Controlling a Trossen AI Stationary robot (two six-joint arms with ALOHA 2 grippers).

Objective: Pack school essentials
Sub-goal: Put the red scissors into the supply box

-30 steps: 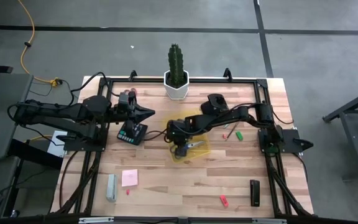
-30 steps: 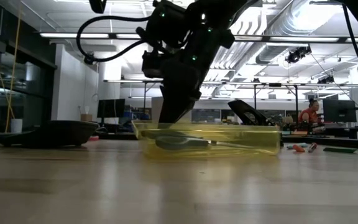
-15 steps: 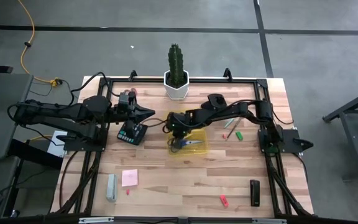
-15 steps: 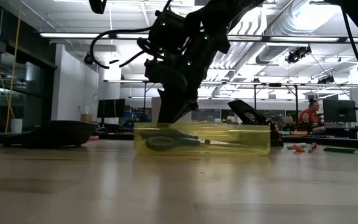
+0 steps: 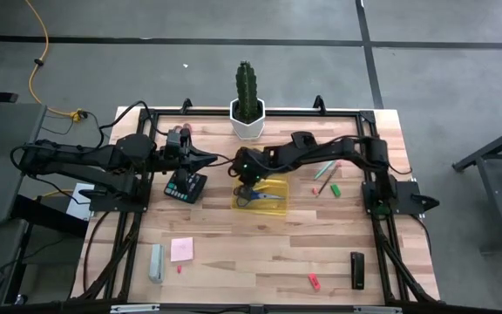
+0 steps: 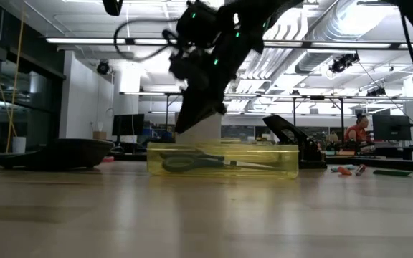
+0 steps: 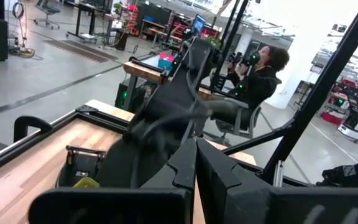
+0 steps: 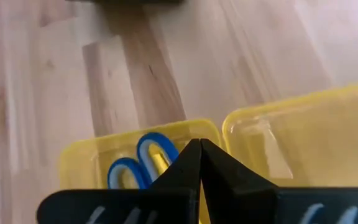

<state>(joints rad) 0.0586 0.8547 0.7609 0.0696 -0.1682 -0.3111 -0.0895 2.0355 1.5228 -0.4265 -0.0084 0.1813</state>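
Blue-handled scissors (image 5: 253, 195) inside yellow box (image 5: 279, 204)

One blue-handled scissors (image 5: 256, 194) (in yellow box (image 5: 279, 206)); one sticky-note pad (image 5: 181, 249); one cactus (image 5: 247, 91); two arms.

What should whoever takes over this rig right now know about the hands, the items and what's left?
Right hand: shut, empty, above the yellow box, over its left end.
Left hand: shut, empty, waiting at the left side above the table.
Done: blue scissors lie inside the box.
Left to pack: pink pad front left; tiny red piece beside it; red piece front right; pencil and green piece right of the box.
The cactus stays at the back edge.
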